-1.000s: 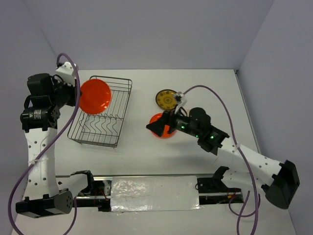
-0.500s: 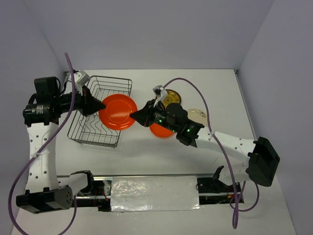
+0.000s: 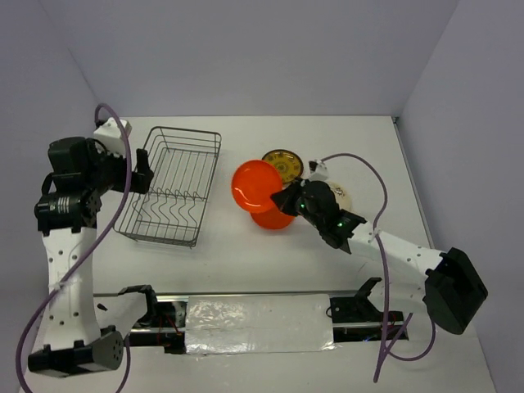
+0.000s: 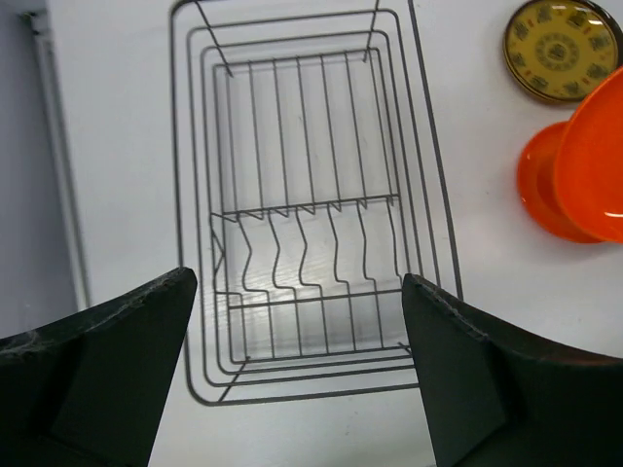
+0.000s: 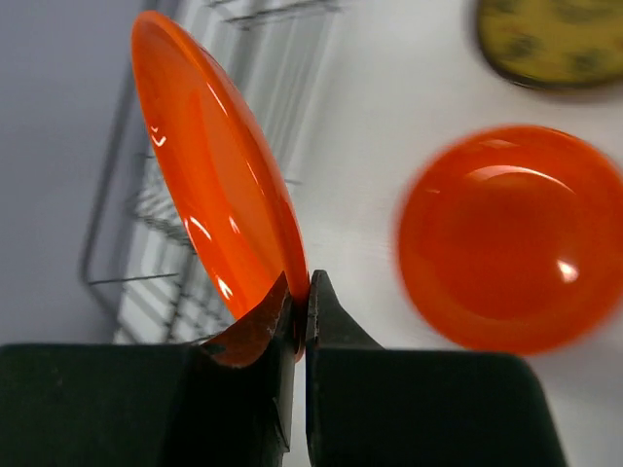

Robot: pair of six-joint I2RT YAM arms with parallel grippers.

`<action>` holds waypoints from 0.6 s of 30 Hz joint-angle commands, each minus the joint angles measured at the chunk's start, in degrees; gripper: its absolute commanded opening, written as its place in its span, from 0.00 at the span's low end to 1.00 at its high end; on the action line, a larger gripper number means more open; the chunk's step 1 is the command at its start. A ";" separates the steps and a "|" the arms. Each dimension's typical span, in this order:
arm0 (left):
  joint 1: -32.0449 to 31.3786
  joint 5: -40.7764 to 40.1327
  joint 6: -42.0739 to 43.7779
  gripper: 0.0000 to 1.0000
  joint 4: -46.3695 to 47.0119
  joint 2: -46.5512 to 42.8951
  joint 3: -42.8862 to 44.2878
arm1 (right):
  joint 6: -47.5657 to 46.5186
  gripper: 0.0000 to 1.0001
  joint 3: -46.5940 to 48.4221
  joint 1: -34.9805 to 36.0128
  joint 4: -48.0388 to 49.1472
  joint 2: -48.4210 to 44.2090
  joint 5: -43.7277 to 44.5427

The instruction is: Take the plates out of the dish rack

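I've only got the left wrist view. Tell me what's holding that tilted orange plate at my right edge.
Observer: The right gripper; its jaws are shut on the rim of the raised orange plate.
Operator: Place it for me.
Observer: From above it overlaps the flat orange plate, right of the dish rack.
Operator: Name any plate I'm missing.
Observer: A cream plate, mostly hidden behind that gripper, beside the gold-patterned plate.
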 commanded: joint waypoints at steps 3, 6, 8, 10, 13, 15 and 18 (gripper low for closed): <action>-0.09 -5.13 3.36 0.99 1.06 -8.24 -2.03 | 3.09 0.07 -12.40 -8.77 0.30 -5.60 -1.90; -0.01 -4.78 4.59 1.00 0.70 -10.45 -4.58 | 0.64 0.09 -13.04 -11.24 0.48 -4.47 -5.16; -0.09 -4.95 4.77 0.99 0.18 -10.71 -5.81 | -1.03 0.11 -11.47 -12.30 -0.66 -2.19 -6.92; -0.09 -4.87 5.03 1.00 -0.78 -10.28 -6.43 | -2.00 0.13 -10.32 -12.83 -1.19 -0.60 -7.80; -0.01 -3.46 5.56 0.99 -1.84 -10.45 -7.31 | -2.53 0.56 -8.74 -12.74 -1.98 1.77 -9.11; -0.01 -3.11 5.91 0.99 -1.85 -10.89 -8.27 | -2.88 0.73 -7.42 -12.65 -3.65 3.36 -9.30; 0.08 -3.81 6.18 1.00 -1.58 -11.41 -9.33 | -4.63 1.00 -4.52 -11.69 -8.13 4.68 -7.46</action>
